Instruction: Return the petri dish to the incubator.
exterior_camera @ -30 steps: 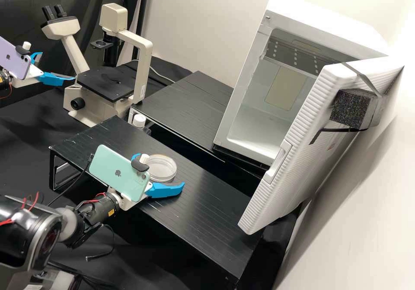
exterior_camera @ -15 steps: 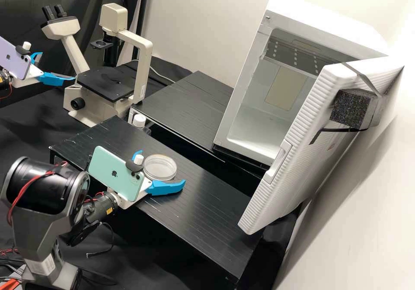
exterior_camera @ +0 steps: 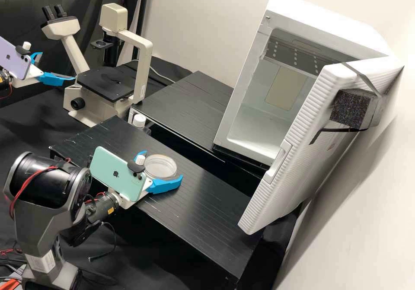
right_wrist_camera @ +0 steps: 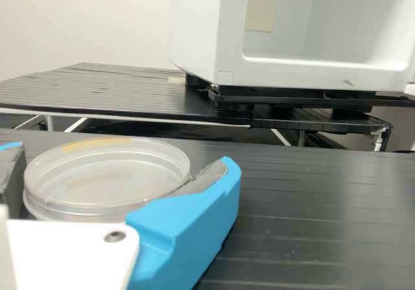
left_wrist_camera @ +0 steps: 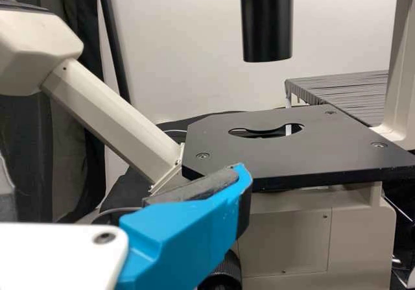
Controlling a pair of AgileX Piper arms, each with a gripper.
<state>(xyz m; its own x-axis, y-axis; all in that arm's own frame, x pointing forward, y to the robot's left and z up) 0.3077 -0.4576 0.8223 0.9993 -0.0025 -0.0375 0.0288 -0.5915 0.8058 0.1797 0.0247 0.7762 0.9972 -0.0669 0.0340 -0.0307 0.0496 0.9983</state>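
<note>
Bench (exterior_camera: pixel 207 221) in front: long, black, slatted top. Back bench (exterior_camera: pixel 194 104): same look, beyond a dark gap. Incubator (exterior_camera: pixel 324 20): white, sits on the back bench, door (exterior_camera: pixel 292 173) wide open, pale inside with a dotted grey panel high up. Petri dish not in it. Microscope (exterior_camera: pixel 143 69): cream, off to one side past the front bench. Flat black stage (exterior_camera: pixel 106 82), keyhole-type cutout in it, black tube (left_wrist_camera: pixel 267 17) hanging above per left wrist view.

Left gripper (exterior_camera: pixel 58 66): beside the microscope, two blue fingers spread apart, nothing between them. Right gripper (exterior_camera: pixel 163 164): low over the front bench, around the petri dish (right_wrist_camera: pixel 107 173). It grips the dish.

Green phone (exterior_camera: pixel 112 173) mounted on the right gripper, purple phone (exterior_camera: pixel 11 58) on the left one, cameras side up in the high view. Foam block (exterior_camera: pixel 348 108): dark, fixed to the outer face of the door with a strap (exterior_camera: pixel 365 80) running by it.

Petri dish: round, clear, lies flat on the front bench, tan patch along its rim. Bottle (exterior_camera: pixel 139 120): white cap, near the microscope end of the gap between benches.
</note>
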